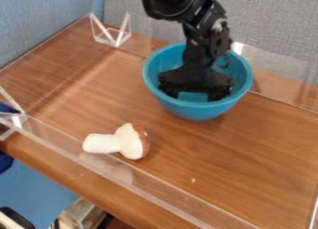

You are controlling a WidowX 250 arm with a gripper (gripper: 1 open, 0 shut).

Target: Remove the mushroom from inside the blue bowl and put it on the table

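The mushroom point(117, 142) lies on its side on the table point(224, 163), near the front acrylic wall, its cream stem pointing left and its reddish-brown cap to the right. The blue bowl point(178, 104) stands behind it at the back right. My black gripper point(195, 85) hangs over the bowl's inside, pointing down, open, with nothing between its fingers. It stands well apart from the mushroom. The arm hides part of the bowl's far rim.
Low clear acrylic walls point(149, 195) run along the table's edges. A clear triangular stand point(112, 32) sits at the back left corner. A grey wall rises behind the table.
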